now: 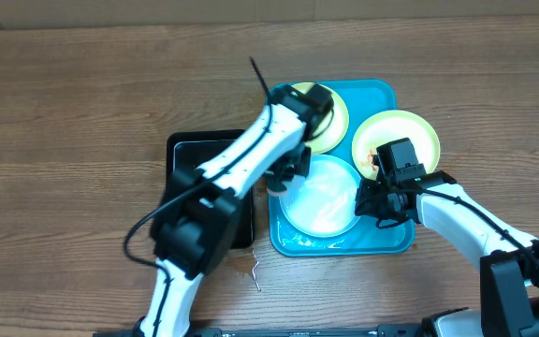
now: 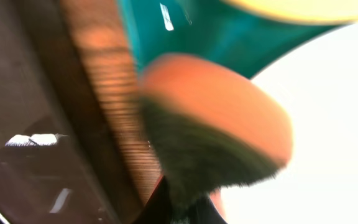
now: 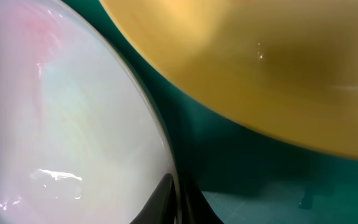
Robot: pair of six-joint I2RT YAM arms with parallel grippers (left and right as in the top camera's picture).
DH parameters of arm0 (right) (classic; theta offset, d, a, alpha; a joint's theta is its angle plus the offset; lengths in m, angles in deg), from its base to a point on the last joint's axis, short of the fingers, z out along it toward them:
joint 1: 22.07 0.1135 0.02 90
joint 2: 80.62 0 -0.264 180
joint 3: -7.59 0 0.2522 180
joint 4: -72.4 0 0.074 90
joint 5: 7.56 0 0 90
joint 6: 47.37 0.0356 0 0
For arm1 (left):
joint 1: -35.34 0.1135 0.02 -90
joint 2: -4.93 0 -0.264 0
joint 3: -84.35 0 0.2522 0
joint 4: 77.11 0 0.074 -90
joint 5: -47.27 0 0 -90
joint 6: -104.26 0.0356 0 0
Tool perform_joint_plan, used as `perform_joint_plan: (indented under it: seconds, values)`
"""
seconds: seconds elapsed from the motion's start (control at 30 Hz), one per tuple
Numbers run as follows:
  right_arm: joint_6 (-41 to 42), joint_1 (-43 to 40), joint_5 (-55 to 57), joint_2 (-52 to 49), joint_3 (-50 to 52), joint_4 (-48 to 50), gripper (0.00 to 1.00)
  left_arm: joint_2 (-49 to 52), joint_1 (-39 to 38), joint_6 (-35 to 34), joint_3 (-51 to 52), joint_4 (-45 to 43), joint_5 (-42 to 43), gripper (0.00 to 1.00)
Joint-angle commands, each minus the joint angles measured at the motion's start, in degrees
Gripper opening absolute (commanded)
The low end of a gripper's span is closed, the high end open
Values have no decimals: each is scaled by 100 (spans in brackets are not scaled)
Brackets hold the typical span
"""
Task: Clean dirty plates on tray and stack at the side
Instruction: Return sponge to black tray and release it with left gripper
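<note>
At lower centre of the overhead view, the near plate (image 1: 321,201) lies in the tray (image 1: 382,94). The right gripper (image 1: 368,199) pinches its right rim, jaws narrow. The left gripper (image 1: 291,171) clasps a sponge (image 2: 216,124) at its left edge. Beyond lie the far-left plate (image 1: 333,124) and the far-right plate (image 1: 402,139).

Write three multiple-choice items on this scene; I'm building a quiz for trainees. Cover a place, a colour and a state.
1. Relative to the blue tray, the black tray lies: A) on top B) to its left C) to its right.
2. The sponge has a face that is: A) orange B) blue C) white.
3. The right plate is: A) clean B) broken C) smeared red.

Answers: 1 B, the overhead view shows the two side by side. 2 A, orange fills the left wrist view. 3 C, red marks sit near its left edge.
</note>
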Motion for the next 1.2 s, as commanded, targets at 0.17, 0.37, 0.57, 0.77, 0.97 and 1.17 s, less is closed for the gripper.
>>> perform_joint_plan:
  seconds: [0.17, 0.37, 0.57, 0.77, 0.97, 1.17]
  values:
    - [7, -37, 363, -46, 90, -116, 6, -1397, 625, 313, 26, 404, 313, 4]
    - [7, -37, 363, -46, 90, -116, 4, -1773, 1631, 448, 48, 1014, 111, 4]
    - [9, -37, 363, -46, 90, -114, 4, -1753, 2090, 638, 1309, 391, 151, 4]
    - [11, -37, 361, -46, 90, -120, 4, -1753, 2092, 634, 2697, -879, 321, 7]
    - [9, -37, 363, -46, 90, -122, 4, -1755, 2092, 636, 2889, -1224, 352, 20]
    - [7, -37, 363, -44, 13, -247, 4, -1764, 2249, 726, 2553, -999, 575, 45]
